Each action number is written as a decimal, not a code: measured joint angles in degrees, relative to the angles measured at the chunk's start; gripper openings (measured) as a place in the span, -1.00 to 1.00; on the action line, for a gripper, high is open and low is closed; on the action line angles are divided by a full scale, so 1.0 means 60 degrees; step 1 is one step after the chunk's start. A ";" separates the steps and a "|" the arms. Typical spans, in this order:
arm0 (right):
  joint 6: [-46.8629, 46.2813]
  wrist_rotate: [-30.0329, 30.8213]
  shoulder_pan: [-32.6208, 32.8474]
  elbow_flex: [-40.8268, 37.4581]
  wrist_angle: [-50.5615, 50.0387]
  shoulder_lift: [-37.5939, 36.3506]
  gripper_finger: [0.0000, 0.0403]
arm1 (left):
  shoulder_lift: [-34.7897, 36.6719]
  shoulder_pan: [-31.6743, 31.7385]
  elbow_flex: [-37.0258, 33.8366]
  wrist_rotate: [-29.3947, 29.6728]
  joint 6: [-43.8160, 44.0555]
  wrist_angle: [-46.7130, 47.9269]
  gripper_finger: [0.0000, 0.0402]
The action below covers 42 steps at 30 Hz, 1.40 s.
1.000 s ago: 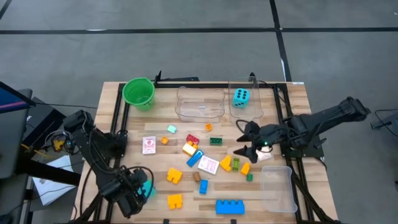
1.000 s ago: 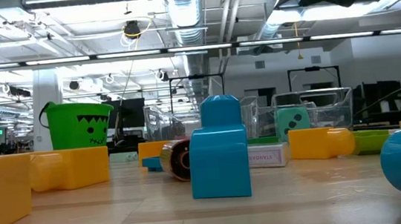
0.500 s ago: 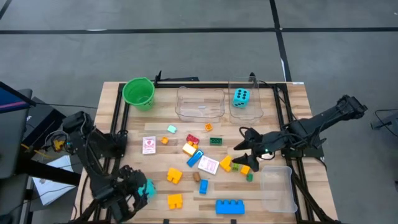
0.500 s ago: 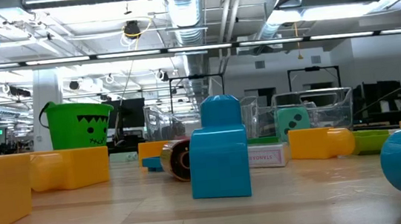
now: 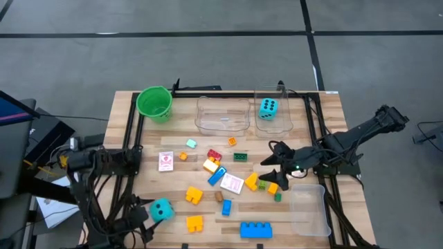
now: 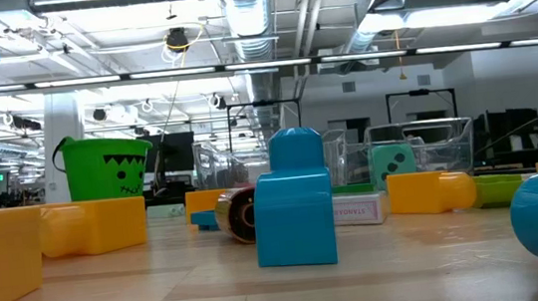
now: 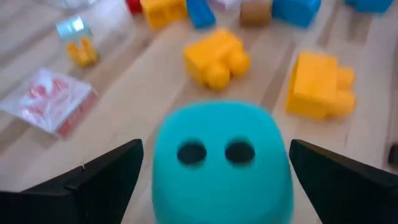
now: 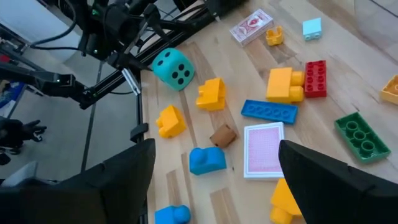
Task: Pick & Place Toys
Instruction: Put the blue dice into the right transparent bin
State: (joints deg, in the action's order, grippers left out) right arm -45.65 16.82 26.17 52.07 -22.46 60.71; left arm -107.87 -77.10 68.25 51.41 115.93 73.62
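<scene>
Far side: a cyan plastic die [image 5: 268, 108] sits in a clear plastic tub [image 5: 275, 126]. Second cyan die [image 5: 160, 209] rests near-left, free between the left gripper [image 7: 211, 186]'s spread jaws. Right gripper [image 5: 271, 166], jaws spread, hovers over scattered studded blocks [image 5: 235, 183].

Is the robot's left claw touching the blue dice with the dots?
Apart. In the left wrist view the cyan dice sits between the open left gripper, with bare wood showing beside each finger.
</scene>
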 joint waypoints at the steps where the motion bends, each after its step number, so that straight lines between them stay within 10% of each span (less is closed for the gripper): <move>1: 0.0000 0.0000 0.0000 0.0000 0.0000 0.0000 0.64 | 0.0003 -0.0018 0.0000 0.0190 0.0116 0.0110 0.99; 23: 0.0645 -0.0015 0.0011 0.0000 -0.0105 0.0000 0.64 | 0.0137 0.0021 -0.1080 0.0158 0.1721 -0.0649 0.99; 42: 0.0628 0.0029 0.0000 0.0000 -0.0189 0.0004 0.64 | 0.0856 -0.0149 -0.1082 0.0419 -0.0244 -0.1682 0.99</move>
State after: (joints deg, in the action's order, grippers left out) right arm -41.88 16.99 26.17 52.07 -23.59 60.73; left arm -102.74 -78.00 61.76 53.93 114.46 63.53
